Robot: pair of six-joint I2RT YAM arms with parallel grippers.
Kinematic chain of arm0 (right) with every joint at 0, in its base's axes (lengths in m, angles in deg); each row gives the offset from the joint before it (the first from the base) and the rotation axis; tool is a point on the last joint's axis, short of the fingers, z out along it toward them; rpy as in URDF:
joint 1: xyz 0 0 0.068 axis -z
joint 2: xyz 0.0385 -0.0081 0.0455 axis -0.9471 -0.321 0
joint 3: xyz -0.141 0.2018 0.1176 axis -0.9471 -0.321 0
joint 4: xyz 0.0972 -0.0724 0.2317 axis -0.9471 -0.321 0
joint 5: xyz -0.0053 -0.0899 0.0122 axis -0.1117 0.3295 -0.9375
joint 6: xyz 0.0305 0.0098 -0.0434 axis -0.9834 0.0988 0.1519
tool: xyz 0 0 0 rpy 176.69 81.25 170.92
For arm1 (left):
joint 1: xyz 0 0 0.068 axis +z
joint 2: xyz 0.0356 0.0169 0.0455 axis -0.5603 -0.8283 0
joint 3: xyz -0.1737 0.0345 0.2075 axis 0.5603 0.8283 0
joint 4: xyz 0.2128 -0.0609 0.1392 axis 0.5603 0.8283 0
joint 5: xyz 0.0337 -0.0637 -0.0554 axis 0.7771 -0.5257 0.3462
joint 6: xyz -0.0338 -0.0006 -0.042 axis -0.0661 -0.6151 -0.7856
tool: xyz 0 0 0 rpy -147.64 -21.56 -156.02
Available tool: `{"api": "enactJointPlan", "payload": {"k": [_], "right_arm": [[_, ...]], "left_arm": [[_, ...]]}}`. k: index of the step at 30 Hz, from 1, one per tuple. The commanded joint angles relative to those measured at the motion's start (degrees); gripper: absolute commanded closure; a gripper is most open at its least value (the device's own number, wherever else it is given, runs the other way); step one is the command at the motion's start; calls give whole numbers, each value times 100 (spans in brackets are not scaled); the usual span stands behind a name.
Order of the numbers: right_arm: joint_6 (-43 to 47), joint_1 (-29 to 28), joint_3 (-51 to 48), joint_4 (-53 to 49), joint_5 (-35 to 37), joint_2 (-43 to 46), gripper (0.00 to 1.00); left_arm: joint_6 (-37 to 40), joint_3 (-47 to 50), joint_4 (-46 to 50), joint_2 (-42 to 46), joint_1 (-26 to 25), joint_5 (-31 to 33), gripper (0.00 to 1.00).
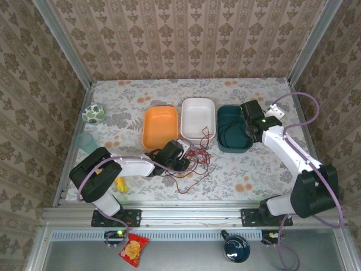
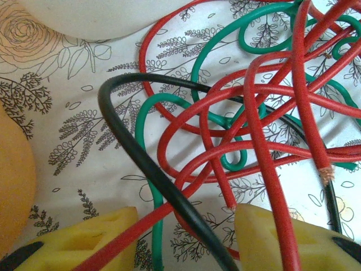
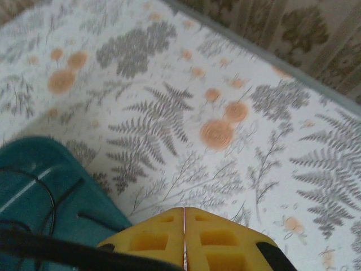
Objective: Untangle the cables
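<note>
A: What is the left gripper (image 2: 186, 240) holding?
B: Nothing. Its yellow pads (image 2: 96, 240) stand wide apart at the wrist view's bottom edge; the red cable (image 2: 302, 68), black cable (image 2: 141, 77) and green cable (image 2: 163, 97) lie tangled between them on the flowered table (image 2: 67, 113).
A: And the right gripper (image 3: 184, 237)?
B: Pads pressed shut, beside the teal tray (image 3: 34, 169).

Red cable (image 2: 265, 169): glossy smooth plastic sheath, frayed copper at cut end. Table cover (image 2: 67, 186): matt floral print.
</note>
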Motion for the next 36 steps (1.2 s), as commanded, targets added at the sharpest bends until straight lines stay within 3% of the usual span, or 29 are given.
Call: {"api": "enactJointPlan", "payload": {"k": [1,15,26,28,32,36], "right_arm": [[-73,-85,133,315,-735,-388,100],[316,-195,667,348,-2472,-1854,100],[661,-259,722,431,-2865,-2078,100],[742,-267,603,668,-2948,-1842,77],[758,-279,404,870,-2724,-1244,49],[816,-280,334,1006,-2448,-787,35]], "left_arm": [[104,-109,104,-44,-53,-7,51],[93,-135,77,46,-85,89,51],[112,-249,69,44,-84,91,51],[108,-276,60,53,-83,82,51],[104,-311,-2,88,-83,48,51],[111,-353,-34,97,-86,14,51]]}}
